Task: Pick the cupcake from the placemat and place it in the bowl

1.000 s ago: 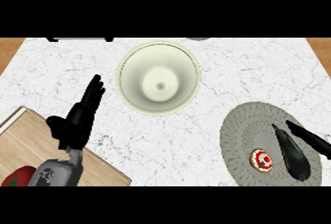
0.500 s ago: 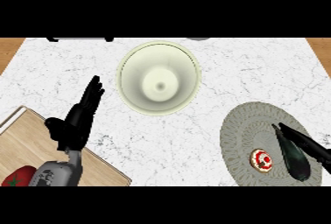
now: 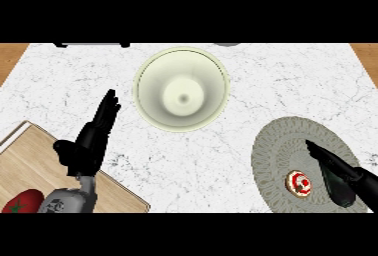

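The bench (image 3: 221,150) looks like white marble with grey veins, matt. The bowl (image 3: 148,100) appears smooth, glazed cream ceramic. The placemat (image 3: 277,150) seems coarse woven grey cloth. A board (image 3: 44,155) shows pale wood grain.

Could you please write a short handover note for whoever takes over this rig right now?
Left hand: open, fingers straight, resting over the white marble counter beside the wooden board.
Right hand: open, over the round grey placemat, just right of the small red-and-white cupcake; contact cannot be told.
Cupcake lies on the placemat, not gripped.
Pale cream bowl stands at the counter's far middle, holding nothing.
Done: nothing placed yet.
Still to do: grasp cupcake, carry it to the bowl, release.
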